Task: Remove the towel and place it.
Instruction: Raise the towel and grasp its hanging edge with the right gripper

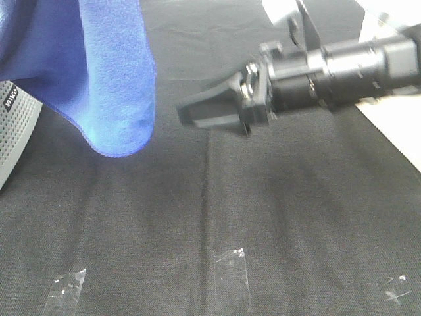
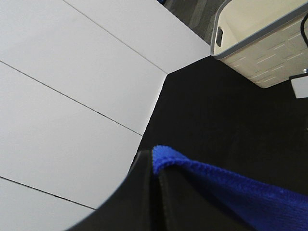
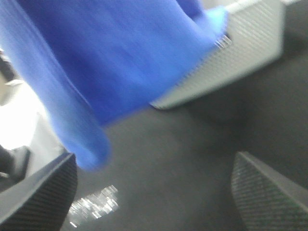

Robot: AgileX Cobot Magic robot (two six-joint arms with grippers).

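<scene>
The royal-blue towel (image 1: pixel 112 79) hangs in the air at the upper left of the exterior high view, its lowest fold a little above the black table cloth (image 1: pixel 276 210). My left gripper (image 2: pixel 156 180) is shut on the towel's hemmed edge (image 2: pixel 192 166); it is out of the exterior high view. My right gripper (image 1: pixel 191 112) points left toward the hanging towel, just right of it and apart from it. In the right wrist view it (image 3: pixel 154 192) is open and empty, with the towel (image 3: pixel 110 62) hanging ahead of it.
A pale grey slatted basket (image 1: pixel 13 125) stands at the left edge, behind the towel; it also shows in the left wrist view (image 2: pixel 260 43) and the right wrist view (image 3: pixel 240 53). Clear tape strips (image 1: pixel 230 266) lie on the cloth near the front. The table edge (image 1: pixel 395 125) runs at the right.
</scene>
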